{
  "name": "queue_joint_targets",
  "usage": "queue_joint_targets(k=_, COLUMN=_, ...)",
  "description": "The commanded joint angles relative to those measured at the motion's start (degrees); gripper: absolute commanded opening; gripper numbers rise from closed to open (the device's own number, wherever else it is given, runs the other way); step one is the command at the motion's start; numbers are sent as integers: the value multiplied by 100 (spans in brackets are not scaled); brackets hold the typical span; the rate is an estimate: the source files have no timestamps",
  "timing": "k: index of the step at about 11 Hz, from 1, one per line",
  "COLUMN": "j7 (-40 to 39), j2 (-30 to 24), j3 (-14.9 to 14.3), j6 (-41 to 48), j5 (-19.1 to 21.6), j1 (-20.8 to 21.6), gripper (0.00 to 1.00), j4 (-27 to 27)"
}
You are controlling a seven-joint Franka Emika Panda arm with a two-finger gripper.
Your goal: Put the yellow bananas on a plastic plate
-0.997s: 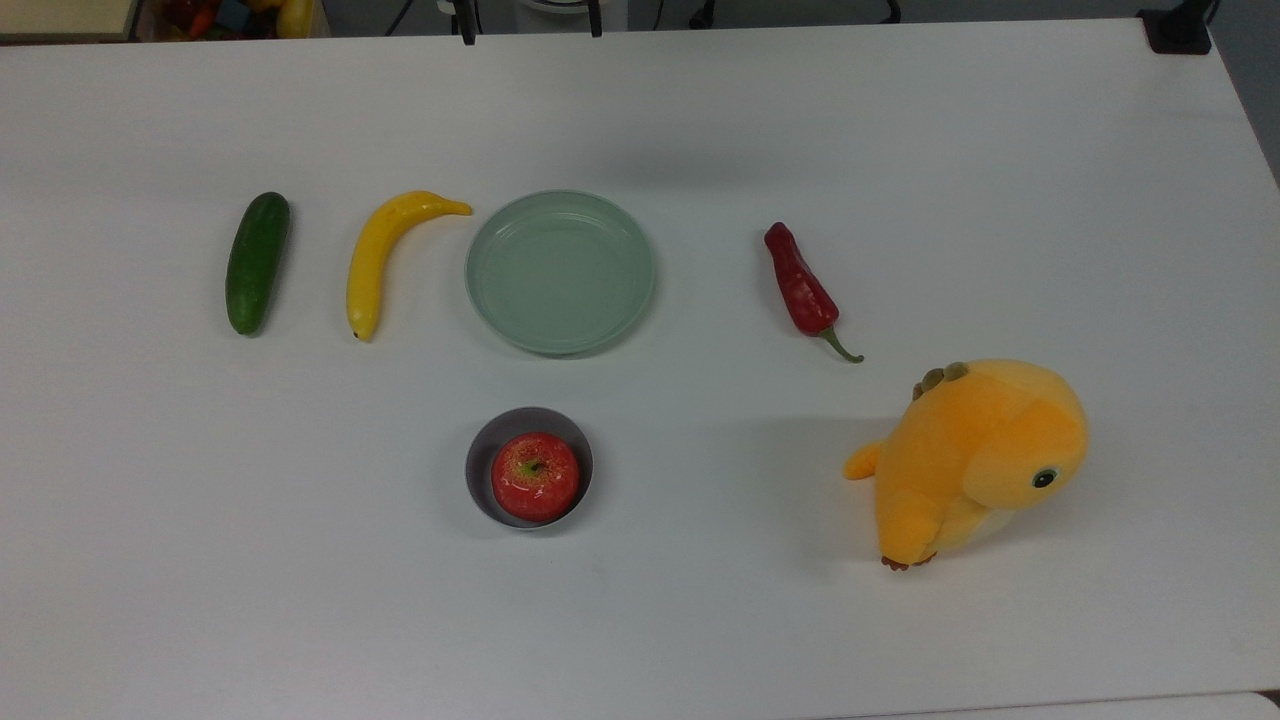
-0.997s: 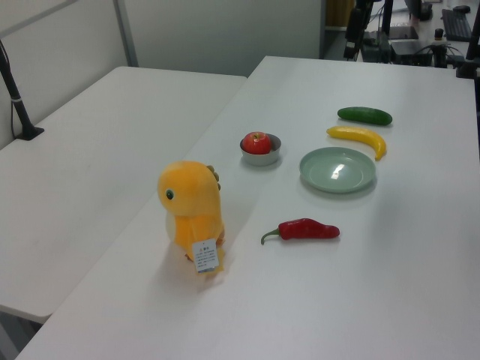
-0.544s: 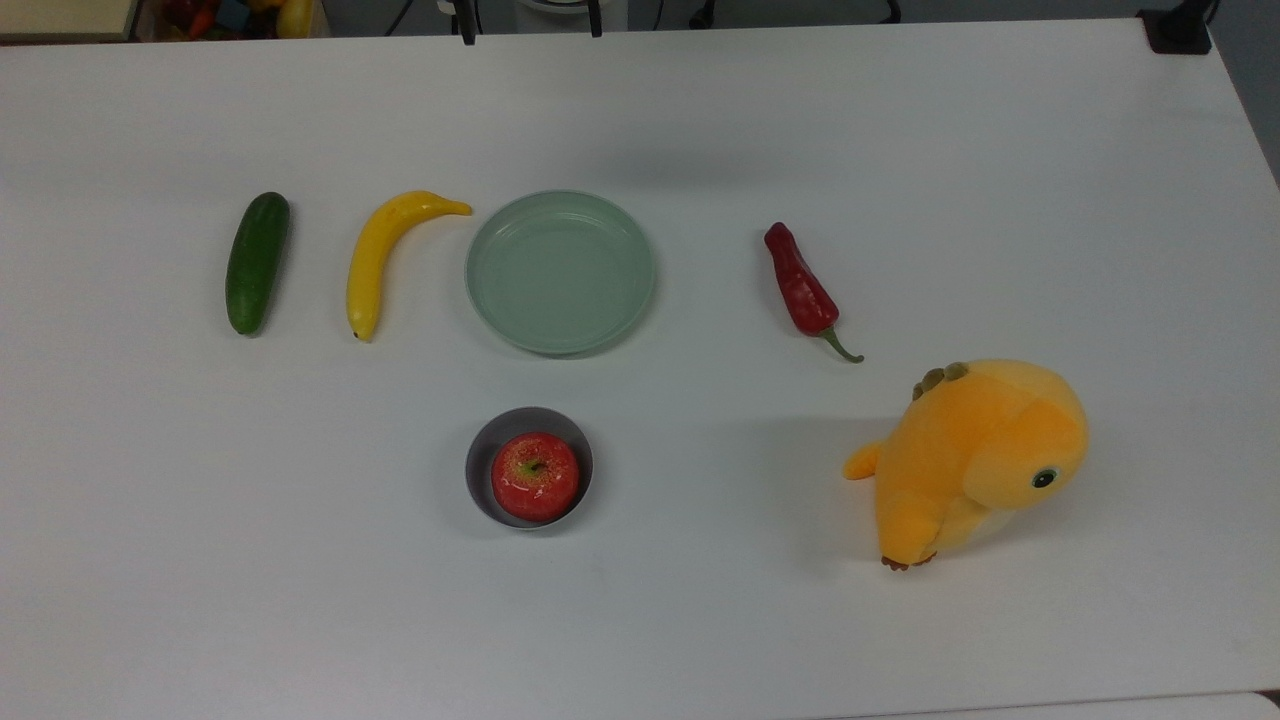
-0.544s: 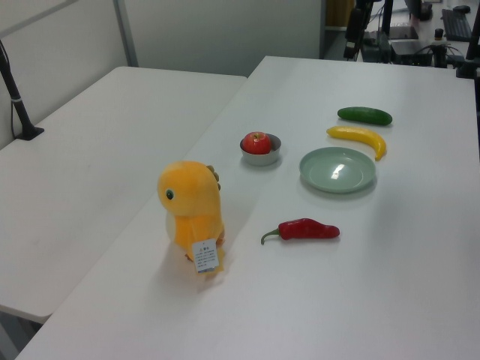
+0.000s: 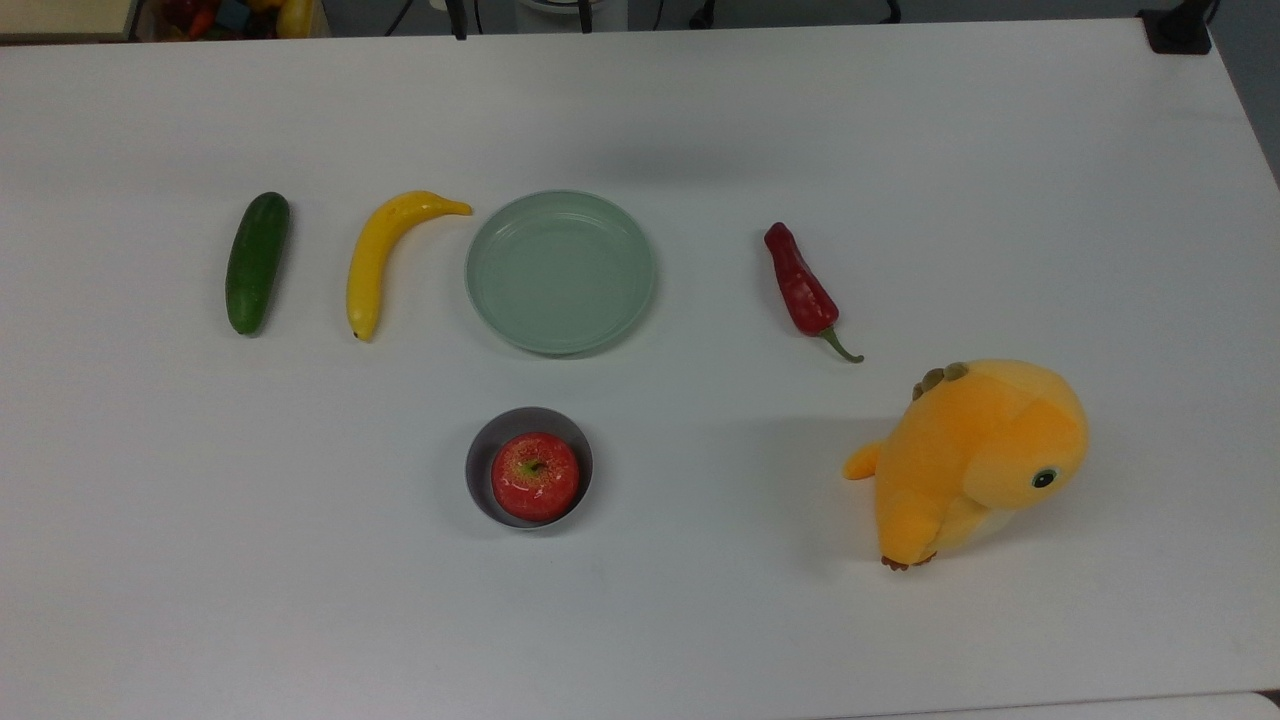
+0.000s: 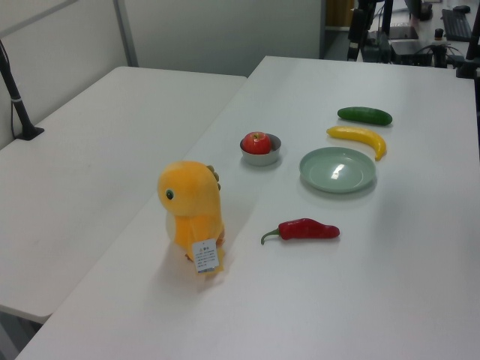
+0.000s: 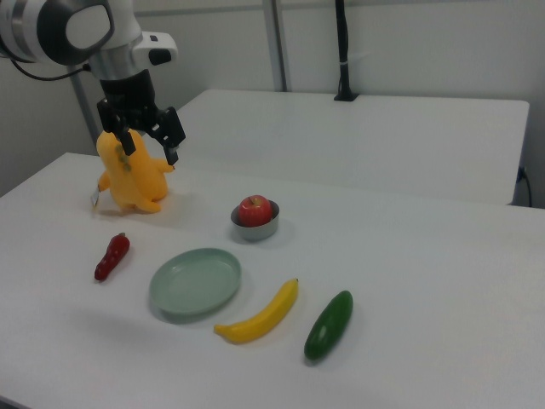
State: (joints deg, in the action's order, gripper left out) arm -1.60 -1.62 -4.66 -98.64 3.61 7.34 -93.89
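White worktop [image 5: 700,620], items spread apart for easy reach. Banana [image 5: 378,260] lies just beside plate [image 5: 560,271], not on it. Gripper [image 7: 146,135] raised, fingers spread, empty, well apart from banana; pick not started.

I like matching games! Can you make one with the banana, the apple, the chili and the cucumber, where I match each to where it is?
Things:
1. yellow banana
2. red apple
3. red chili pepper
4. green cucumber

Places (top view):
A. inside the grey bowl
B. farthest toward the top view's left
C. on the table, just off the mint-green plate on the top view's left
D. between the plate and the orange plush toy

Pairs: 1-C, 2-A, 3-D, 4-B
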Motion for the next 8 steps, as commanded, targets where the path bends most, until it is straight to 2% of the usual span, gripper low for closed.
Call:
queue_joint_targets(k=1, j7=-427, j2=-84, j3=-26, j6=170, j5=44, j1=-65, gripper=100, j4=-95)
queue_joint_targets(k=3, j7=-1119, j2=-57, j3=-43, j6=161, j5=35, j1=-346, gripper=100, j4=-60)
queue_joint_targets(k=5, j7=-1640, j2=170, j3=-367, j6=74, j5=-18, j1=-391, gripper=100, j4=-25)
queue_joint_targets(k=8, j7=-1756, j2=574, j3=-895, j6=-522, j5=-18, j1=-426, gripper=100, j4=-77)
